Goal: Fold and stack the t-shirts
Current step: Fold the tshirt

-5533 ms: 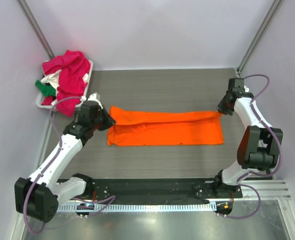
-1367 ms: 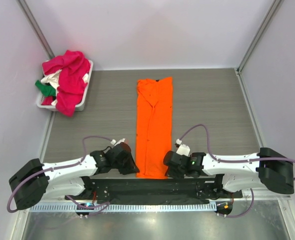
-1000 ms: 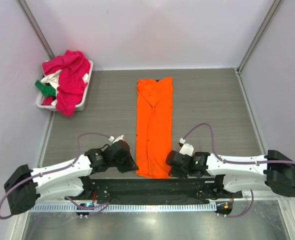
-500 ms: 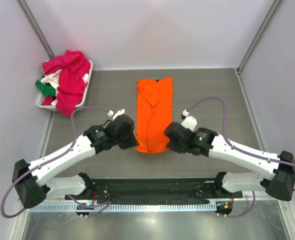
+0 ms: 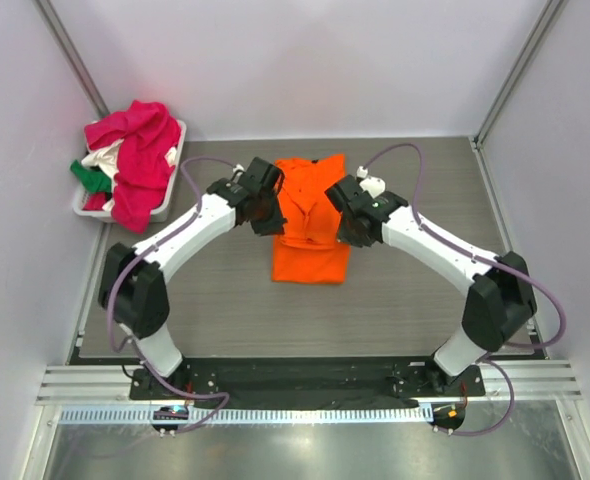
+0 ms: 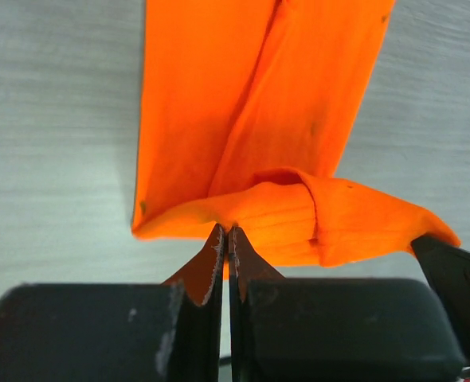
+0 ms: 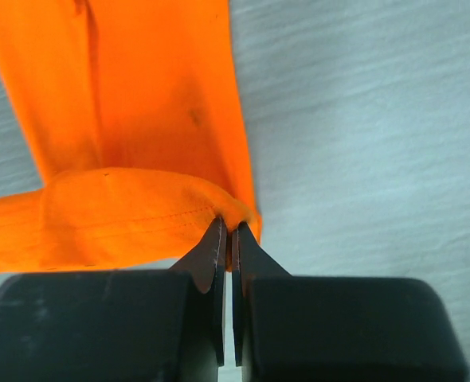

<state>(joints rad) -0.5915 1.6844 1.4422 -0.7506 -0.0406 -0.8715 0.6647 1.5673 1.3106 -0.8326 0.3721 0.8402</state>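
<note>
A robotics lab cell: pale wall panels and 2 grey metal corner posts enclose a grey wood-grain table, with a black mounting plate at its near edge.

Bright even overhead light, soft faint shadows, sharp overhead view, wrist views' near fingers slightly blurred

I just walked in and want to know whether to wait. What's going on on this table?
A bright orange cotton t-shirt is being folded in half on the grey wood-grain table. The left gripper and right gripper are each shut on a corner of one end, holding it doubled back over the rest of the shirt and not yet released. More crumpled shirts, magenta-pink, white and green, sit in the white plastic basket at the far left corner.
</note>
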